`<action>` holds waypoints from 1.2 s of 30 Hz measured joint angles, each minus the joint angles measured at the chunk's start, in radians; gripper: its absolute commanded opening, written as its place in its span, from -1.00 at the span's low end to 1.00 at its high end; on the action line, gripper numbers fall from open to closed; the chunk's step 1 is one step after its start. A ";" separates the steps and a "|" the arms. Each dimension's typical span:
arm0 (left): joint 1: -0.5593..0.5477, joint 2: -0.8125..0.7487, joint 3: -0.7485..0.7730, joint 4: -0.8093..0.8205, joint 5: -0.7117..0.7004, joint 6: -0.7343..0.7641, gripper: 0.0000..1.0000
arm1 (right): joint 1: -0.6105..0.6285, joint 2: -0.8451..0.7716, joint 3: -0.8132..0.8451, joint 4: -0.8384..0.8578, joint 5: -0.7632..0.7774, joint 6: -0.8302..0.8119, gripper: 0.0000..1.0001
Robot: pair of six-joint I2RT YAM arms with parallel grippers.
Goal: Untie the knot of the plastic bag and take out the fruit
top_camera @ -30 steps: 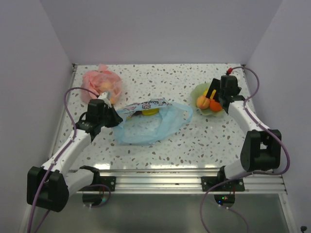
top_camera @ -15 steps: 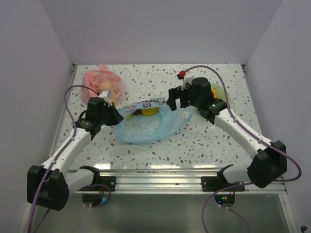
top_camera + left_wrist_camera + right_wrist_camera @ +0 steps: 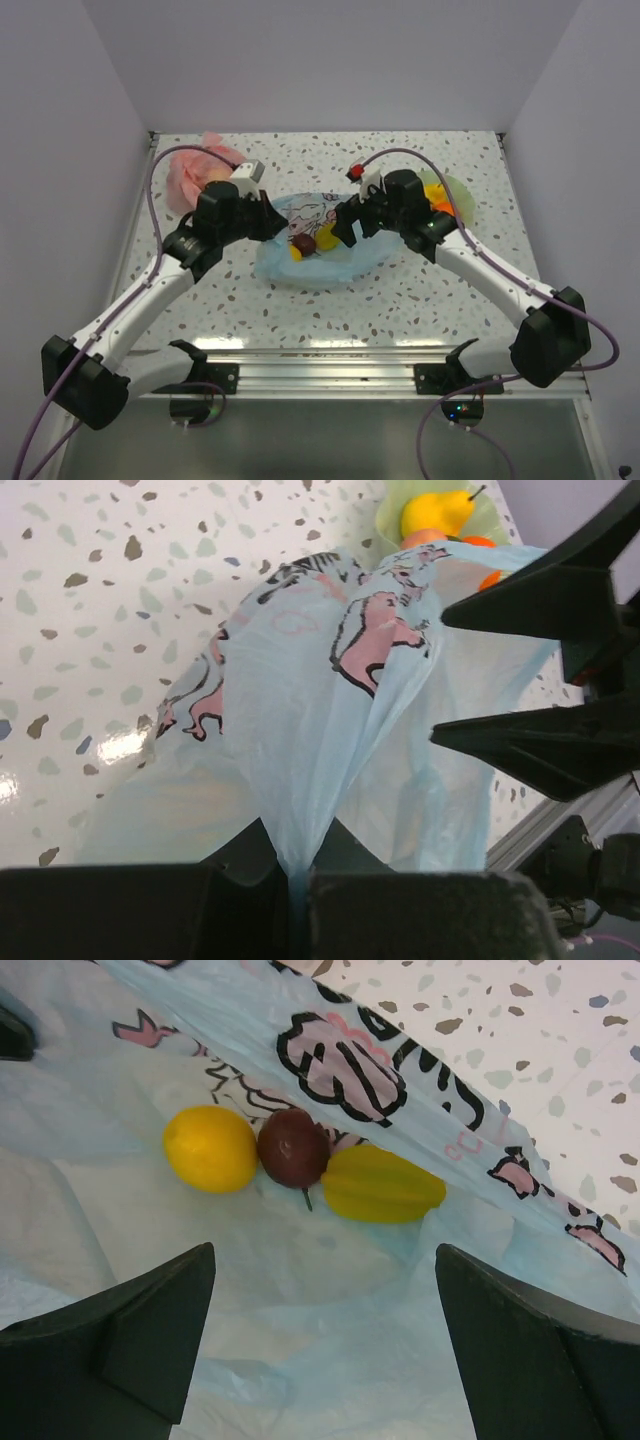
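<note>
Fruit (image 3: 292, 1150) lies near raised edge of plastic bag (image 3: 300, 1290).

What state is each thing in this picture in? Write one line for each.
blue bag: open, upper layer lifted
left hand: shut on the blue bag
right hand: open, empty, at the bag's mouth
yellow fruit: inside the bag
purple fruit: inside the bag, between the other two
yellow-green fruit: inside the bag
green dish: holds a yellow pear
pink bag: crumpled, at the back
</note>
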 measured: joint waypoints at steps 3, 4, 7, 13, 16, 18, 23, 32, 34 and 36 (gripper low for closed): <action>0.005 0.002 -0.089 0.010 -0.026 -0.017 -1.00 | 0.005 0.000 -0.010 0.000 -0.008 -0.003 0.83; 0.005 0.008 -0.135 0.012 -0.029 -0.029 -1.00 | 0.009 0.001 -0.014 -0.001 -0.009 -0.004 0.82; 0.005 0.032 -0.214 -0.002 -0.036 -0.037 -1.00 | 0.020 0.005 -0.028 -0.001 -0.009 -0.011 0.77; 0.005 0.029 -0.264 0.003 -0.089 -0.035 -1.00 | 0.053 0.065 -0.040 0.000 -0.007 -0.014 0.63; 0.005 0.025 -0.272 0.005 -0.128 -0.037 -1.00 | 0.093 0.116 -0.040 0.013 -0.008 -0.005 0.56; 0.005 0.023 -0.274 0.008 -0.155 -0.043 -1.00 | 0.132 0.152 -0.040 0.027 -0.007 0.010 0.54; 0.005 0.001 -0.273 0.015 -0.192 -0.053 -1.00 | 0.210 0.212 -0.052 0.077 0.031 0.071 0.40; 0.005 -0.005 -0.245 0.013 -0.199 -0.053 -1.00 | 0.222 0.233 -0.104 0.157 0.203 0.219 0.55; 0.005 -0.005 -0.240 0.009 -0.207 -0.053 -1.00 | 0.225 0.206 -0.106 0.143 0.303 0.223 0.59; 0.005 -0.005 -0.237 0.007 -0.214 -0.053 -1.00 | 0.225 0.167 -0.103 0.121 0.411 0.223 0.61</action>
